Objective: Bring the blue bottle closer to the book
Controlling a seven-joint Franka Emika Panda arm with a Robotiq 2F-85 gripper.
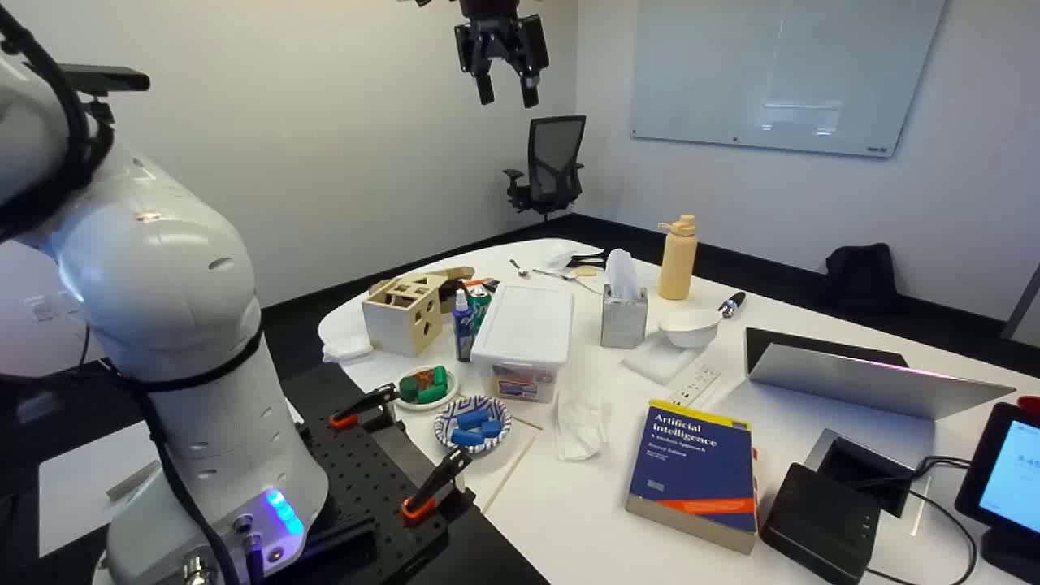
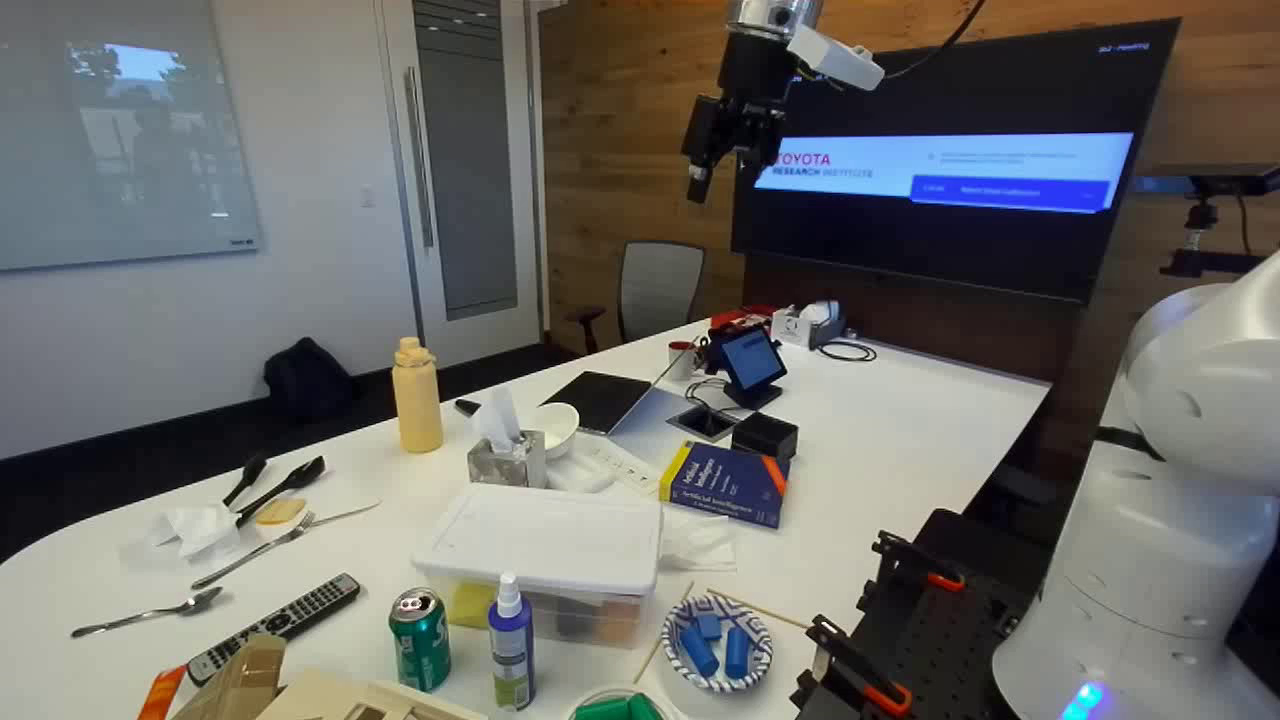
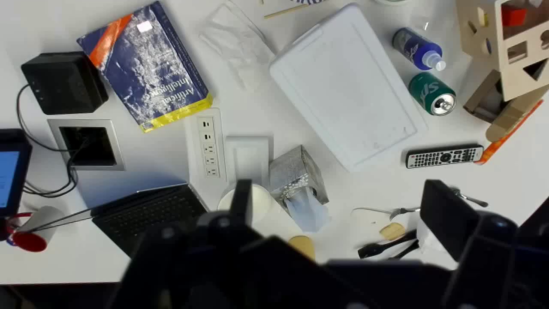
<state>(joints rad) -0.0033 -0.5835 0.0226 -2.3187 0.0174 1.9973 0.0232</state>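
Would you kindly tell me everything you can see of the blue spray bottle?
The blue spray bottle is slim, with a shiny blue-violet, plastic-looking body and a pale label, greenish toward the bottom, its small print unreadable. Its top is whitish, seemingly a sprayer under a clear cap. It stands upright on the white table, near the Sprite can and the lidded storage box but apart from both; the box lies between it and the Artificial Intelligence book. Only the table appears to touch it.

Book (image 1: 693, 465): thick, navy, yellow and orange bands, lying flat below me, cover up.
Blue bottle (image 2: 512, 645): slim, white-topped, upright, well apart from the book.
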